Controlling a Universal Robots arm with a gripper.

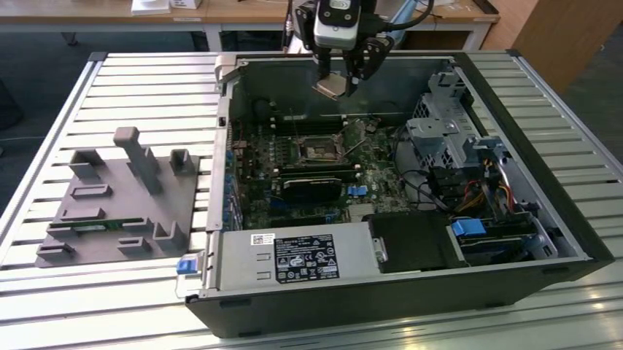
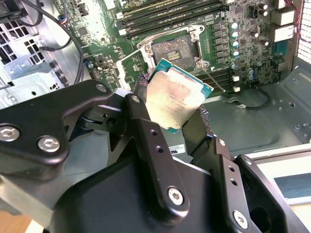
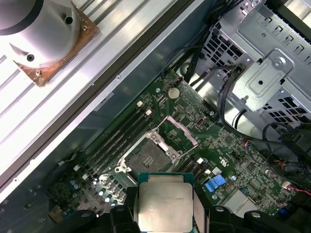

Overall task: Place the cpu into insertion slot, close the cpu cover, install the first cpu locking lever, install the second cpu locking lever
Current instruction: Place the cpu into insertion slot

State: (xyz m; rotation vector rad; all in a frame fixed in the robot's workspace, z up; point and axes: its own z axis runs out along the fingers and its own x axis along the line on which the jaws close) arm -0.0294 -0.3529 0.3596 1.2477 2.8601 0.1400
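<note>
Exterior view: the jaws hang over the open case (image 1: 574,240), which lies on its side on the slatted bench (image 1: 146,80). They hold the cpu (image 1: 331,87) tilted in the air, well above the slot (image 1: 319,152) and offset from it toward the case's far wall. The slot sits on the green board (image 1: 255,157), with a black module (image 1: 316,186) just beside it on the near side. A grey fixture (image 1: 117,211) stands outside the case, well apart from the slot on the exterior view's left.

Second wrist view: two black fingers (image 2: 146,136) clamp the cpu (image 2: 177,97) by opposite edges. The jaws are wide open, spread to the width of the chip. The cpu's pale metal face is turned to the camera and its green edge shows along one side. Beyond it lies the slot (image 2: 174,50), dark centre exposed inside the silvery rim and not touched by the cpu. A thin metal rod (image 2: 214,79) slants away from one corner of the slot.

First wrist view: the cpu (image 3: 164,206) is seen face-on between the jaws, apart from the slot (image 3: 148,158). The cover (image 3: 184,130) is swung up at one edge of the slot, so the slot is uncovered. Long memory sockets (image 3: 121,138) run beside the slot on the side away from the cover. A grey drive cage (image 3: 265,80) stands well apart from the slot, beyond the cover.
</note>
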